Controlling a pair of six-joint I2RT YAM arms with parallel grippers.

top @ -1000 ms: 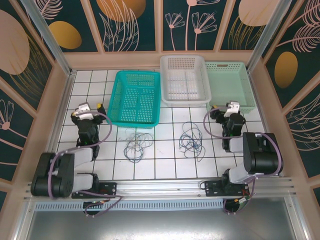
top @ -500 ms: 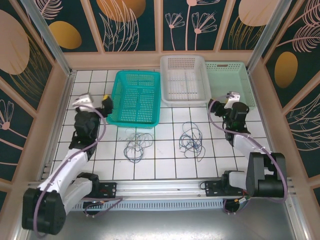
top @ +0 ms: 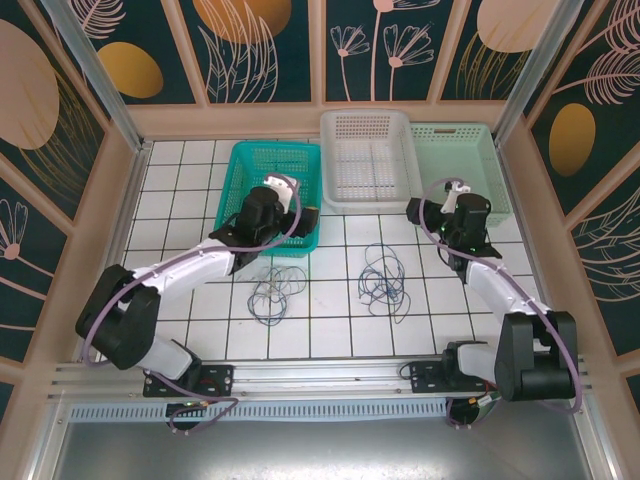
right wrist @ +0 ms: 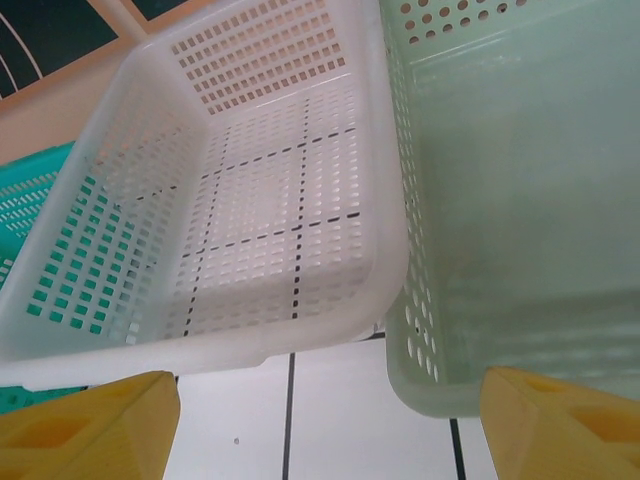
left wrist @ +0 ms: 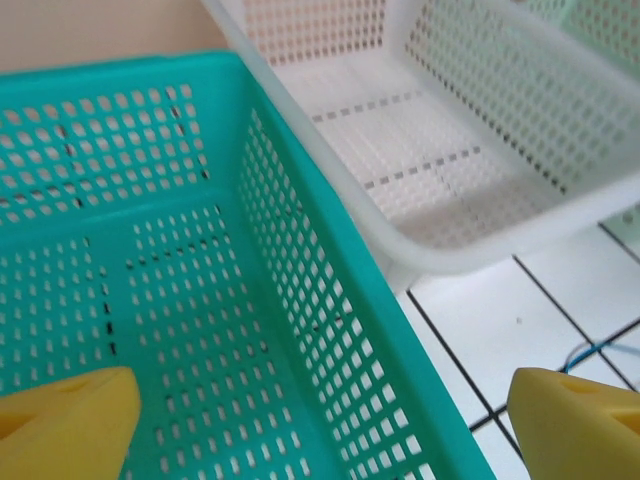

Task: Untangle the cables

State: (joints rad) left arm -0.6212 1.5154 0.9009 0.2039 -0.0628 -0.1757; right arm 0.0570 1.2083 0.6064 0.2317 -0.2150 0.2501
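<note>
Cables (top: 278, 290) lie in two loose heaps — apparently tangled, untouched.

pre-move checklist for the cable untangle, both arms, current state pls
1. greyish thin-wire clump and dark blue thin-wire clump lying apart on the white tiled table: ok.
2. left gripper open, empty: ok.
3. right gripper open, empty: ok.
4. left gripper above a clump: not ok; it hangs over the teal perforated plastic basket.
5. right gripper above a clump: not ok; it faces the white perforated basket and pale green basket.
6. Knots inside each clump: cannot tell.
</note>
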